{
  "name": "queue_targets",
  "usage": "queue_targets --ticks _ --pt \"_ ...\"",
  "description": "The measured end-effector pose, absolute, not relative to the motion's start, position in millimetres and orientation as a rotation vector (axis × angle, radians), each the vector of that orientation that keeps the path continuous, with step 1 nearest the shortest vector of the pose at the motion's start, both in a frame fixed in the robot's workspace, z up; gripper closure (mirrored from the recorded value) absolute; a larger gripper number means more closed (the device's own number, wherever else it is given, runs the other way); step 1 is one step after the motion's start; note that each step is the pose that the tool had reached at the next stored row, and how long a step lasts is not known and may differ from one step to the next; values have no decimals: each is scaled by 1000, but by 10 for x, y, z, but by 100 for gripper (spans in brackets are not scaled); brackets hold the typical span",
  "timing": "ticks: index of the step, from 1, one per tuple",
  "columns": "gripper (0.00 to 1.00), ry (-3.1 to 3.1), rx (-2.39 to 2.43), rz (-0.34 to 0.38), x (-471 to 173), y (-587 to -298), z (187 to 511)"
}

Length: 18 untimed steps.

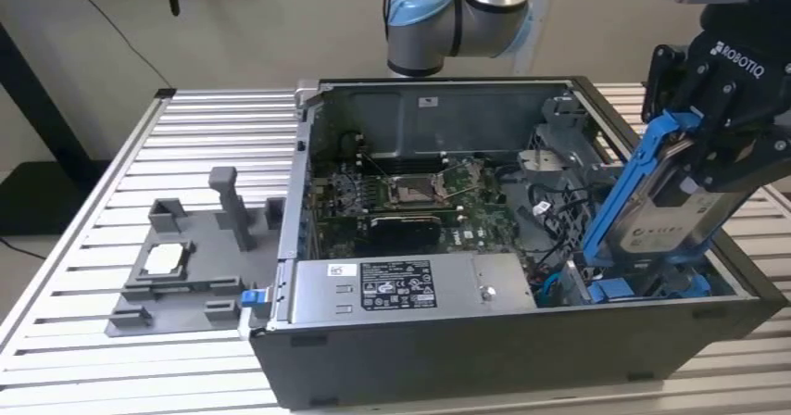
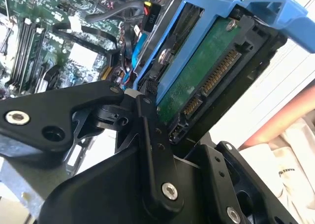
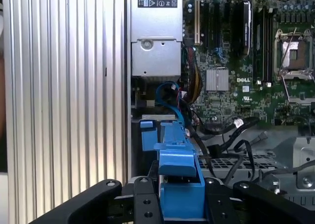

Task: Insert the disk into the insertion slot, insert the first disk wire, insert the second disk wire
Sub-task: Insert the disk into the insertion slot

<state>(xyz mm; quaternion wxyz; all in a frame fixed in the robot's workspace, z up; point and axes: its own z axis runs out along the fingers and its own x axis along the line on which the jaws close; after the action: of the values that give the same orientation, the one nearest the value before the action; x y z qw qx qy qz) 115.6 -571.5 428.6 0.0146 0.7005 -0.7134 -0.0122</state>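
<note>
My gripper (image 1: 699,160) is shut on the disk (image 1: 661,207), a silver-grey drive with a white label in a bright blue carrier frame. I hold it tilted, its lower end down over the front corner of the open computer case at the exterior view's right. The insertion slot (image 1: 643,287), a grey bay with blue plastic parts, lies right beneath that lower end. In the second wrist view the disk (image 2: 197,71) shows its green board and connector pins between the black fingers (image 2: 147,130). In the first wrist view the blue carrier (image 3: 179,179) sits above the slot's blue part (image 3: 147,134). A blue wire (image 3: 170,93) loops nearby.
Inside the case are the grey labelled power-supply box (image 1: 383,285), the motherboard (image 1: 408,193) and loose black cables (image 1: 557,216). A perforated grey cage (image 3: 231,161) sits beside the slot. A grey fixture (image 1: 185,267) stands on the slatted aluminium table (image 1: 210,137). The arm's base (image 1: 445,17) rises behind the case.
</note>
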Motion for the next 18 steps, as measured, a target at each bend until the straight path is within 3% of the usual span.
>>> queue_targets --ticks 18 --pt "67 -2221 2181 -38 1167 -5715 3959"
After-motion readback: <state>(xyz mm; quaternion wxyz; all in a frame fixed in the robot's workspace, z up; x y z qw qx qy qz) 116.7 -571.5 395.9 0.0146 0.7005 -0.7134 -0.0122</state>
